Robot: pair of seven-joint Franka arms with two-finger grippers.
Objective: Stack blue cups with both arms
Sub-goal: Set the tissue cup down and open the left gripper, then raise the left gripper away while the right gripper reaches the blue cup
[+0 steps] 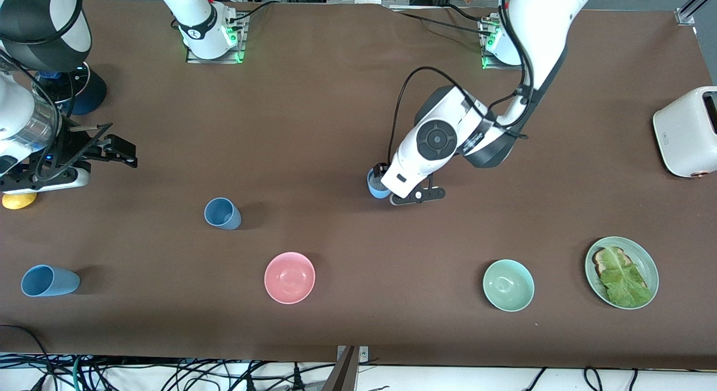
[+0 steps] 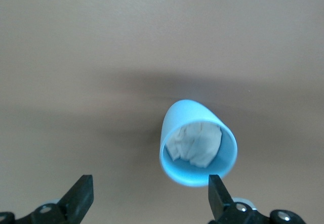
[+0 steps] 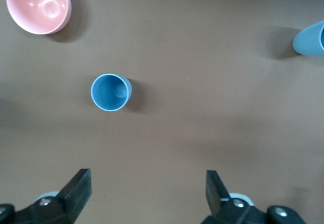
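Note:
A sky-blue cup (image 1: 376, 185) stands mid-table, partly hidden by my left hand. In the left wrist view the cup (image 2: 198, 143) has something white and crumpled inside. My left gripper (image 1: 385, 176) (image 2: 150, 196) is open just above it, with one fingertip (image 2: 217, 192) at the rim; the cup is not between the fingers. A slate-blue cup (image 1: 222, 213) (image 3: 111, 92) stands upright toward the right arm's end. A third blue cup (image 1: 49, 280) (image 3: 310, 39) stands upright near the front edge. My right gripper (image 1: 124, 151) (image 3: 147, 186) is open and empty over bare table.
A pink bowl (image 1: 289, 277) (image 3: 38, 6) and a mint-green bowl (image 1: 508, 285) stand near the front edge. A green plate (image 1: 645, 256) holds toast and lettuce. A white toaster (image 1: 686, 130) is at the left arm's end. A dark pot (image 1: 89, 94) and a yellow object (image 1: 19, 200) lie under the right arm.

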